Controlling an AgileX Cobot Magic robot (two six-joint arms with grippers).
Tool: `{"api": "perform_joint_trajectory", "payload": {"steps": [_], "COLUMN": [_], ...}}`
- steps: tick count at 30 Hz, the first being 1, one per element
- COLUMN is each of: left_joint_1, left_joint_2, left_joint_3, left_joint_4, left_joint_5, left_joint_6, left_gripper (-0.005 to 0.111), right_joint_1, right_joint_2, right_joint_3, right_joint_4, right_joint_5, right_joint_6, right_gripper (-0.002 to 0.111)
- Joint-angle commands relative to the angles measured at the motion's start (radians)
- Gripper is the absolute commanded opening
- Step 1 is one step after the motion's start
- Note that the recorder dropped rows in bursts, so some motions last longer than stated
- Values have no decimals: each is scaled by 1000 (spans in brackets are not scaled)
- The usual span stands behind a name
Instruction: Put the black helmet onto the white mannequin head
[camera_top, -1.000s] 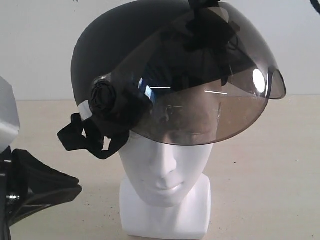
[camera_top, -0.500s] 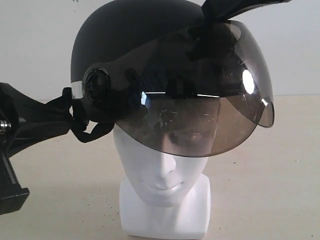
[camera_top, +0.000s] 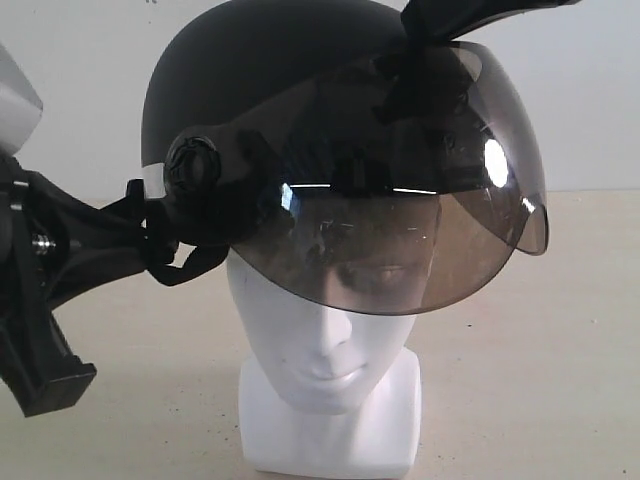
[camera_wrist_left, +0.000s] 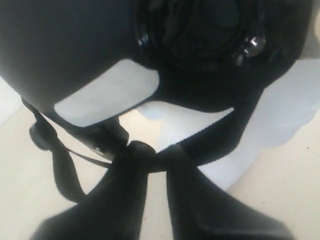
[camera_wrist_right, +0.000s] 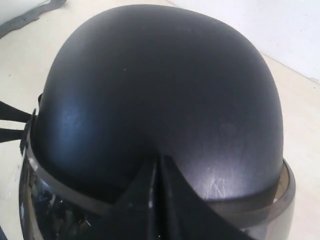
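Note:
The black helmet (camera_top: 250, 90) sits over the white mannequin head (camera_top: 320, 340), its smoky visor (camera_top: 400, 230) down over the eyes. My left gripper (camera_top: 140, 225) reaches in from the left, below the side pivot, and is shut on a black strap (camera_wrist_left: 220, 135); its tips (camera_wrist_left: 156, 159) meet on the strap under the shell (camera_wrist_left: 60, 45). My right gripper (camera_top: 415, 30) comes from above and is shut on the helmet's front rim (camera_wrist_right: 159, 167), where the shell (camera_wrist_right: 160, 75) meets the visor. The head's top is hidden inside the helmet.
The mannequin's neck base stands on a beige tabletop (camera_top: 540, 380) before a white wall (camera_top: 70, 80). The bulky black body of my left arm (camera_top: 40, 330) fills the lower left. A dark strip (camera_wrist_right: 30, 17) lies along the table's far edge.
The helmet has come down and levelled on the head, its visor lower over the face. My left gripper rose from the table, took the strap and then turned slightly.

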Motion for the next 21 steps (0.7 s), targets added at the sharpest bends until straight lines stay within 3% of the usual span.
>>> {"api": "perform_joint_trajectory", "payload": {"steps": [1,3,5,9,16,21], "left_joint_1": [-2,-2,-2,-2,-4,-4], "left_joint_2": [-13,-26,-39,-52,-21,-23], "left_joint_3": [-5,-5,-5,-5,1,1], "left_joint_4": [-103,-129,-145,-266,-553,-510], "left_joint_5": [73,69,58,51,46,26], "left_joint_6": [46,77,79,126,494,571], "left_gripper": [40,57,64,64,60,48], "right_joint_1": [9,9,9,9,9,9], "right_joint_2": [59,59,59,59,59,59], "right_joint_3": [58,58,58,58,58,58], "right_joint_4": [18,18,18,14,14,14], "right_joint_5": [161,161,161,161,161,161], "right_joint_6": [-17,-17,-20,-22,-22,-22], "right_gripper": [0,0,0,0,0,0]}}
